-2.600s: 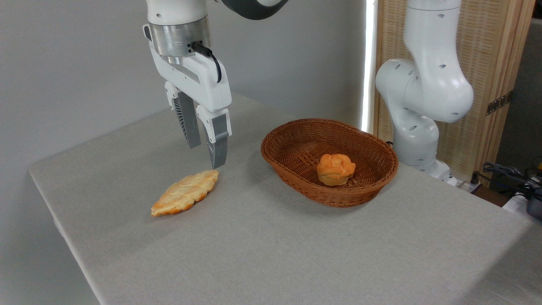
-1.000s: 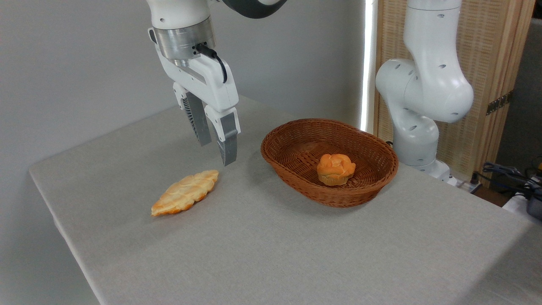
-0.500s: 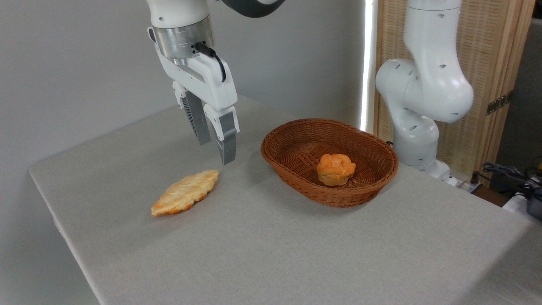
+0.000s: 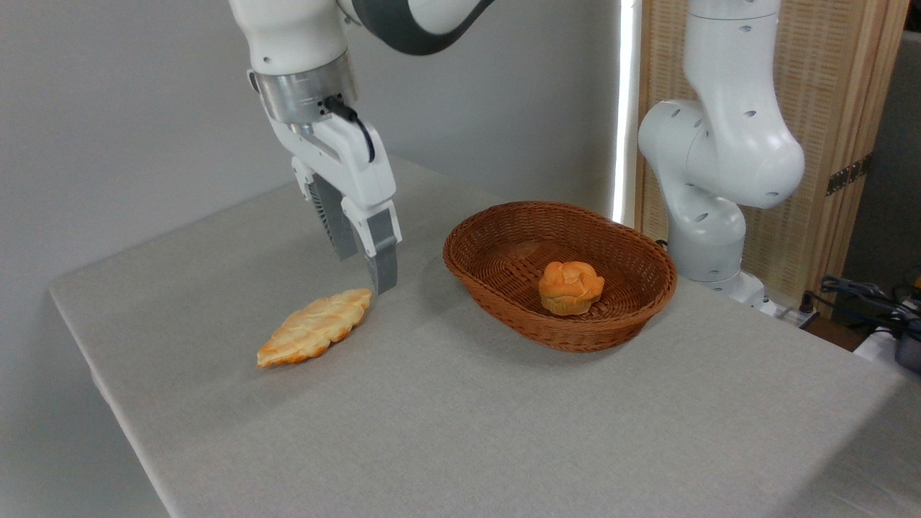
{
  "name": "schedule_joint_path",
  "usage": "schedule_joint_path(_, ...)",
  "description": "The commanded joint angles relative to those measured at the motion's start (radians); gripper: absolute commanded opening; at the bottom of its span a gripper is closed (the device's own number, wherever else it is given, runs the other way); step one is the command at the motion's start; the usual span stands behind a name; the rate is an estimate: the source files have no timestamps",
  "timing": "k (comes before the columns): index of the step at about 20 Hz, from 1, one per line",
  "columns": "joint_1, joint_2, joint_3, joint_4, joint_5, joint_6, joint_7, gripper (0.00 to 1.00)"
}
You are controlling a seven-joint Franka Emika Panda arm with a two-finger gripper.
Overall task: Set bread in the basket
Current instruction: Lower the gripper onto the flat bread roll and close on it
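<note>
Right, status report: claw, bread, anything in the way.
Claw open, empty, hanging well higher than the bread. Bread flat on the table, outside the basket. Small bun sits in the basket; path clear.

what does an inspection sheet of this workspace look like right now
surface: grey cloth-covered table, no spills seen
job's things: bread flat on the table, left of the basket, outside it
clutter: round bun inside the basket
grippers: gripper open, empty, fingers well higher than the bread, not touching it
cables: black cable on the wrist; loose cables beyond the table at far right
surroundings: grey wall, wooden slatted screen, robot base
</note>
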Motion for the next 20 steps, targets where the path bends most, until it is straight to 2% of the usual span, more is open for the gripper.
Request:
schedule_joint_path(1,-0.001,0.008,-0.015,-0.051,-0.011,0.095,0.004,1.0)
schedule_joint_path(5,-0.002,0.047,-0.058,-0.086,-0.011,0.19,-0.041,1.0)
schedule_joint_path(9,-0.018,0.127,-0.129,-0.079,-0.008,0.284,-0.26,1.0)
schedule_joint_path(11,-0.025,0.159,-0.15,-0.079,-0.002,0.339,-0.328,1.0)
schedule_joint_path(14,-0.045,0.188,-0.152,-0.079,0.006,0.349,-0.338,1.0)
schedule_joint_path(18,-0.047,0.21,-0.153,-0.079,0.047,0.349,-0.338,1.0)
schedule_joint_path(20,-0.047,0.212,-0.157,-0.079,0.049,0.349,-0.338,1.0)
